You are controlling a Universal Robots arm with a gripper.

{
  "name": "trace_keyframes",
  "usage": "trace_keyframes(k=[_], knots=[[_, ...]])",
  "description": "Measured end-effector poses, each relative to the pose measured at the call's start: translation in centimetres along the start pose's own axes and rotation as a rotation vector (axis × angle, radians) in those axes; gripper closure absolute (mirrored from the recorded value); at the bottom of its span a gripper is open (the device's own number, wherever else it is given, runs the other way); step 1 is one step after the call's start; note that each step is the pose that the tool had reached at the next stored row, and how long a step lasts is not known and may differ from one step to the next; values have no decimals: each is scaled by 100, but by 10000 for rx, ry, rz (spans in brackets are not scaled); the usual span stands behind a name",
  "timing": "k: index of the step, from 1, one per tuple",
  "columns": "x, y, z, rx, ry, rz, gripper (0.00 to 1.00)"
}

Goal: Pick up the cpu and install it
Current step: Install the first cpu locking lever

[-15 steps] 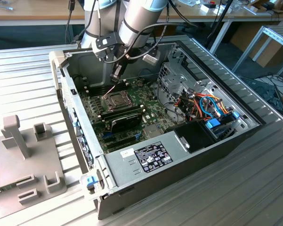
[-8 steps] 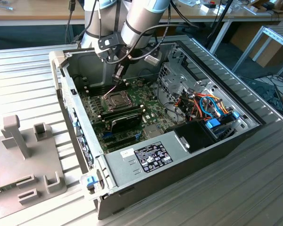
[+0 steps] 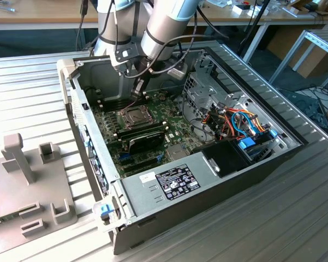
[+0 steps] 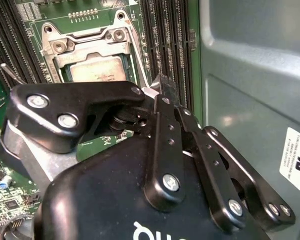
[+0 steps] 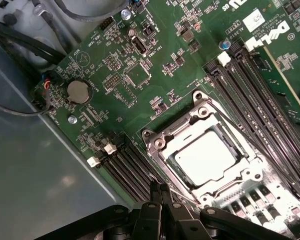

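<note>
- We judge the cpu [image 5: 207, 157], seated in the socket [image 5: 162, 145], light, stiff and fragile; it is best held by its edges.
- Our gripper [image 5: 158, 188] hangs clenched beside the socket, fingertips together.

One cpu [image 5: 207, 159], one socket [image 5: 165, 144], one motherboard [image 5: 115, 117].

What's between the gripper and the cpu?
In the first wrist view, one side of the socket's metal frame lies between the gripper and the cpu.
</note>
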State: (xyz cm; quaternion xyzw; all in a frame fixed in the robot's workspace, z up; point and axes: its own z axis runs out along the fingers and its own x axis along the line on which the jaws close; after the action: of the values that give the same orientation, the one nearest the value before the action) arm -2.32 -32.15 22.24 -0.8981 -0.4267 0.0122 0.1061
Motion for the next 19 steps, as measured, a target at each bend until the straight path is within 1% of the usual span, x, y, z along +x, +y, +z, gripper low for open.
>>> trace_keyframes(k=[2,8,13,19], knots=[[-1,4,18,0,0,-1,89],[0,11,33,1,-1,-3,89],[29,50,45,0,0,-1,89],[30,60,78,0,0,-1,89]])
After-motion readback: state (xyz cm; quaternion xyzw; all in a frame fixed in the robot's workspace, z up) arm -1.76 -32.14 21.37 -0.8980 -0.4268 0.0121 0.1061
